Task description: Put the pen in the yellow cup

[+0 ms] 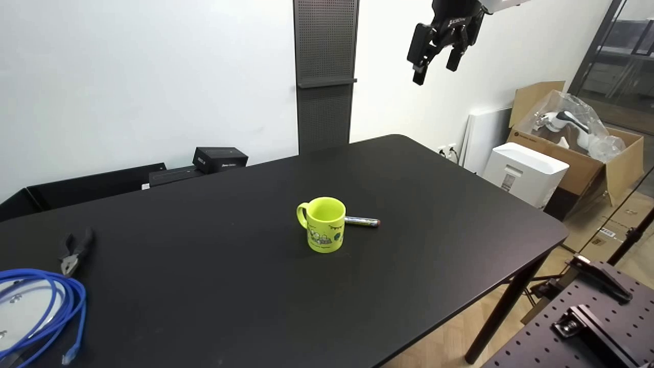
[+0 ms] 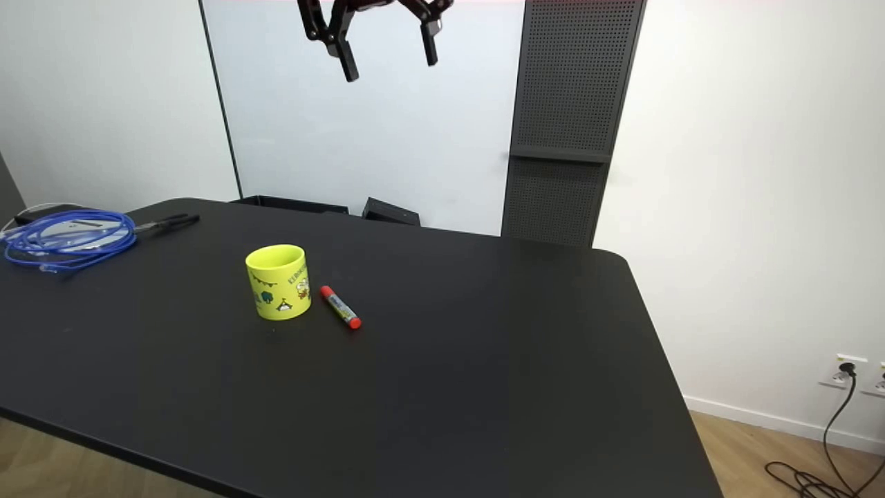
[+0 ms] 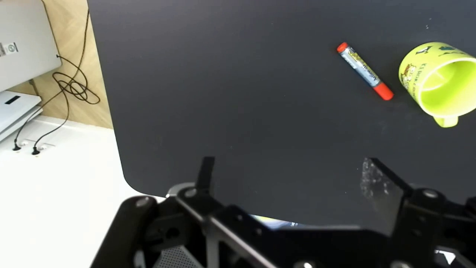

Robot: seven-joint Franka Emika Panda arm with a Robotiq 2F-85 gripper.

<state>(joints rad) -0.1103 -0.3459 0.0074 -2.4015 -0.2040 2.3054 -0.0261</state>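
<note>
The yellow cup [image 1: 326,230] stands upright on the black table, with its loop handle at its left in this exterior view; the cup also shows in an exterior view [image 2: 280,287] and at the right edge of the wrist view [image 3: 422,76]. The pen [image 2: 341,308] is a grey marker with red ends, lying flat beside the cup; it shows whole in the wrist view [image 3: 365,70]. In an exterior view the cup hides one end of the pen [image 1: 362,221]. My gripper [image 1: 436,72] is open and empty, high above the table, also seen in an exterior view [image 2: 391,68] and the wrist view [image 3: 288,160].
The black table [image 1: 230,296] carries a blue coiled cable [image 2: 72,242] and pliers [image 1: 75,253] at the far left of both exterior views. Black boxes [image 1: 219,159] stand behind the table's back edge. A white bin [image 1: 525,174] and a cardboard box [image 1: 562,161] stand beyond its right edge.
</note>
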